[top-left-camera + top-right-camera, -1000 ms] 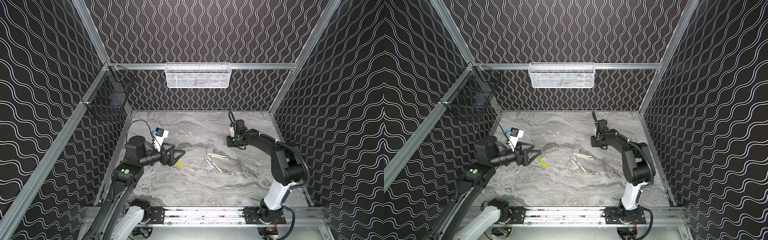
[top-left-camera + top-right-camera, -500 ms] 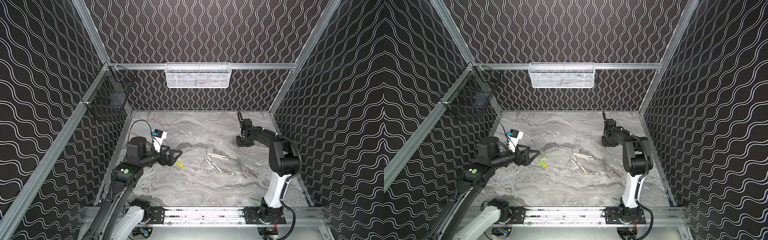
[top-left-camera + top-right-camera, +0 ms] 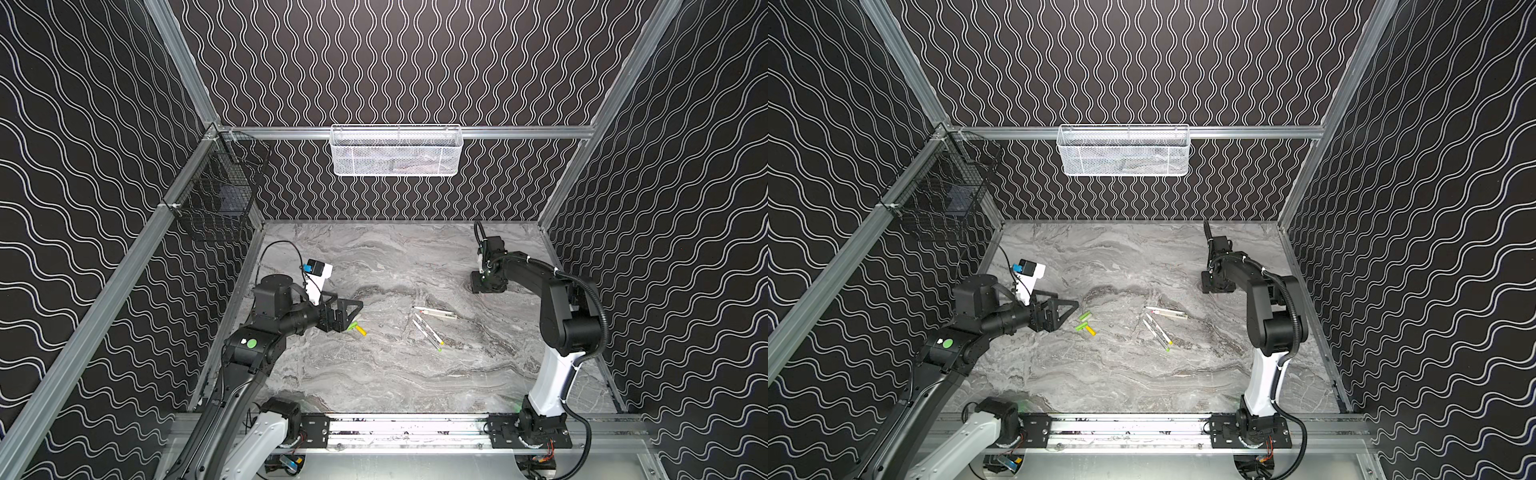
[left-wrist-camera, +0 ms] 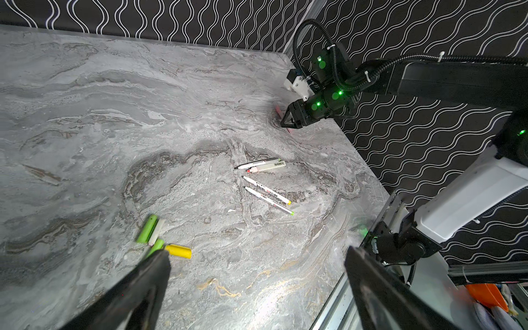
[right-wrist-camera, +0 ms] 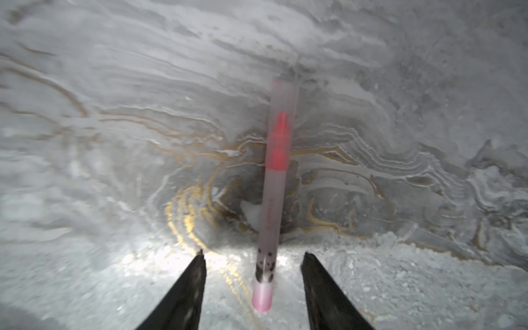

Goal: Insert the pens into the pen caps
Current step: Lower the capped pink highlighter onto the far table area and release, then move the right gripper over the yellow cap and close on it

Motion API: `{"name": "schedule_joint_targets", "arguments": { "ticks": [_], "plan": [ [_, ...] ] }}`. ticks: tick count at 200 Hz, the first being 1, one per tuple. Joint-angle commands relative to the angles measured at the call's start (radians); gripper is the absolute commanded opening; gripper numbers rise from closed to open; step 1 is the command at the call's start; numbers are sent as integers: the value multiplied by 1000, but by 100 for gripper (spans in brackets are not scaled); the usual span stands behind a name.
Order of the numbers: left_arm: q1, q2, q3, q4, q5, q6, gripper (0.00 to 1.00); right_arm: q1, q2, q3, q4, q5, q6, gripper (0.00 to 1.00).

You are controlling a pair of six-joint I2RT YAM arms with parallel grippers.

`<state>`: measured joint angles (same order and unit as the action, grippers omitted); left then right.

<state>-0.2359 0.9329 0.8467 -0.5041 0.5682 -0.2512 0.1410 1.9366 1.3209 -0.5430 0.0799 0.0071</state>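
Right pincer (image 5: 253, 253) spread astride a white pen (image 5: 268, 217) lying flat, pink tip inside translucent pale cap (image 5: 283, 95).

Both top views are evenly and brightly lit from above and sharp throughout, with only soft, faint shadows cast on the marble tabletop (image 3: 374, 374) under the arms. The left wrist view is sharp at centre and stretched by the wide angle toward its borders; green LED glow is seen on the right arm (image 4: 328, 100), and the left gripper (image 4: 257, 253) is rendered dark and soft. The right wrist view is hazy and blurred overall: the pink pen (image 5: 274, 171) is smeared, white glare is seen on the tabletop around the right gripper (image 5: 253, 253), and the corners are dimmed.
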Motion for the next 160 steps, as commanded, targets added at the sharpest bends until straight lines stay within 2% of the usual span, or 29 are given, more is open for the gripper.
{"name": "schedule_joint_targets", "arguments": {
  "ticks": [1,13,43,87,135,160],
  "plan": [
    [0,-3,-2,-12,-42,19,98,2,-33,-17,5,-77,-21,58],
    [-1,-2,0,-27,-63,18,99,10,-74,-31,19,-90,-21,68],
    [-2,4,12,-100,-133,19,99,69,-175,-83,63,-106,-30,72],
    [-1,2,26,-183,-305,5,99,323,-309,-185,137,-207,-76,73],
    [0,4,31,-198,-437,-13,99,586,-277,-230,274,-308,-33,71],
    [1,-6,43,-230,-535,-28,99,715,-199,-205,342,-282,-4,71]
  ]
}}
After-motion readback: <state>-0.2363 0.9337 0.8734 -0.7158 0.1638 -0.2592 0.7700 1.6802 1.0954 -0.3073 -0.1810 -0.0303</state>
